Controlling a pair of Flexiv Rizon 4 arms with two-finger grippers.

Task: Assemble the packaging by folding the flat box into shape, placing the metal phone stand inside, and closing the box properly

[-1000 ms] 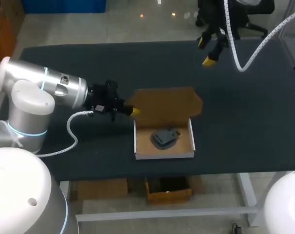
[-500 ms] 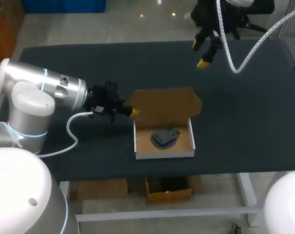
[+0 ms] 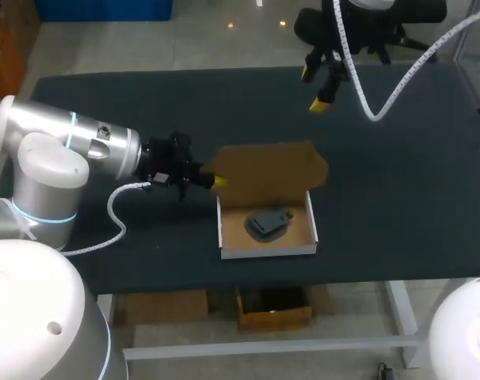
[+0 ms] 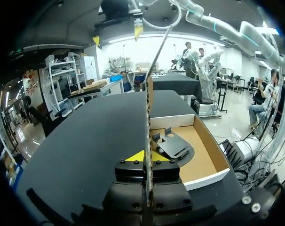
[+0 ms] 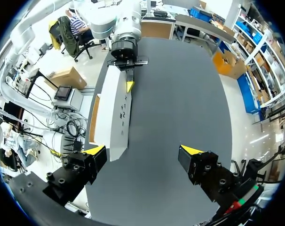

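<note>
Yellow tips of the left hand point(image 3: 216, 181) pinch the left edge of the brown cardboard lid point(image 3: 268, 170), one finger on each face. The left wrist view shows this best, with the lid edge-on as a thin upright line running through the closed tips. The head view shows one of those yellow tips at the lid's left edge.

To the right of the grip, the box point(image 3: 268, 249) sits near the front edge of the dark table point(image 3: 105, 103). Its white-walled tray is open, and the lid rises from its far side. The dark metal phone stand point(image 3: 268, 222) lies inside on the tray floor, roughly in the middle. It shows in the head and left wrist views, while from the right wrist view only the lid's back and a sliver of the tray can be seen.

Farther right and well beyond the box, the right hand point(image 3: 313, 89) hangs over the far side of the table. Its fingers are spread wide and hold nothing.
</note>
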